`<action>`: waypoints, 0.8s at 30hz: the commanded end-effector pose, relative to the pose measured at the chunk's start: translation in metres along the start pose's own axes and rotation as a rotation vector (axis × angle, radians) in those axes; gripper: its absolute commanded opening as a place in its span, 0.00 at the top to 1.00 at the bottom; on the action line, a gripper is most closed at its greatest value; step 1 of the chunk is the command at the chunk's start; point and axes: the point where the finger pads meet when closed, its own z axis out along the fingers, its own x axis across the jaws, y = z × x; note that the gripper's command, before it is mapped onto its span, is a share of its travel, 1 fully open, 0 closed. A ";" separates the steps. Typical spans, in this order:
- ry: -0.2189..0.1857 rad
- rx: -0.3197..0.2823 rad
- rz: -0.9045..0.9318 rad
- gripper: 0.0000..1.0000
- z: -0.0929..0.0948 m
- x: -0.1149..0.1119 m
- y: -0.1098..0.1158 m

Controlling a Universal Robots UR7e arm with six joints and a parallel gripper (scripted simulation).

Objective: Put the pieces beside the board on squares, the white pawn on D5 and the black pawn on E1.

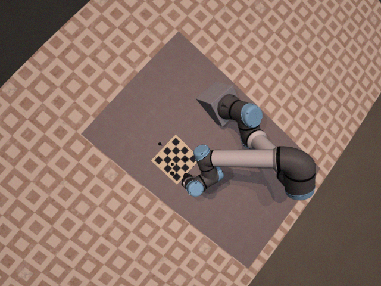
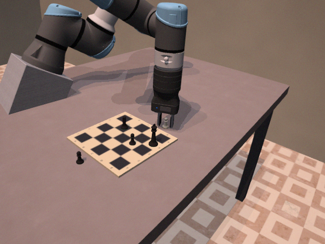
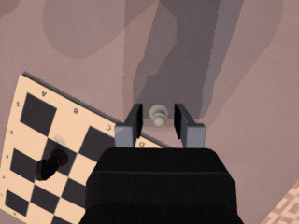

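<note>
While the small white pawn [image 2: 165, 123] [image 3: 159, 115] stands upright beside the checkered board [image 1: 163, 154] [image 2: 75, 142] [image 3: 19, 93], the black two-finger gripper [image 2: 165, 121] [image 3: 158, 114] straddles it, fingers apart; the small black pawn [image 1: 159, 143] [image 2: 79, 158] stands off the opposite side.

In the exterior view, the hand [image 1: 186, 178] [image 2: 165, 121] [image 3: 160, 122] is over the table [image 1: 135, 123] [image 2: 86, 205] [image 3: 243, 154], a pawn [image 2: 165, 122] [image 3: 159, 116] standing between its fingers. Left and before it lies the board [image 1: 175, 139] [image 2: 118, 174] [image 3: 28, 83], just beside that pawn. On the board, left and before the hand, stand the king [image 1: 171, 173] [image 2: 153, 136] on E4 and another pawn [image 1: 171, 164] [image 2: 132, 139] on D3; the rook [image 1: 185, 159] [image 2: 124, 123] [image 3: 52, 163] is left, on B4. The loose pawn [image 1: 159, 143] [image 2: 79, 158] is well left and before the hand, across the board. Well left and behind is the arm's mount [image 1: 212, 92] [image 2: 34, 91].
</note>
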 end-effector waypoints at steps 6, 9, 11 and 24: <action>0.001 -0.001 0.000 0.32 0.000 0.000 0.000; 0.001 -0.001 0.000 1.00 0.000 0.000 0.000; 0.001 -0.001 0.000 1.00 0.000 0.000 0.000; 0.001 -0.001 0.000 1.00 0.000 0.000 0.000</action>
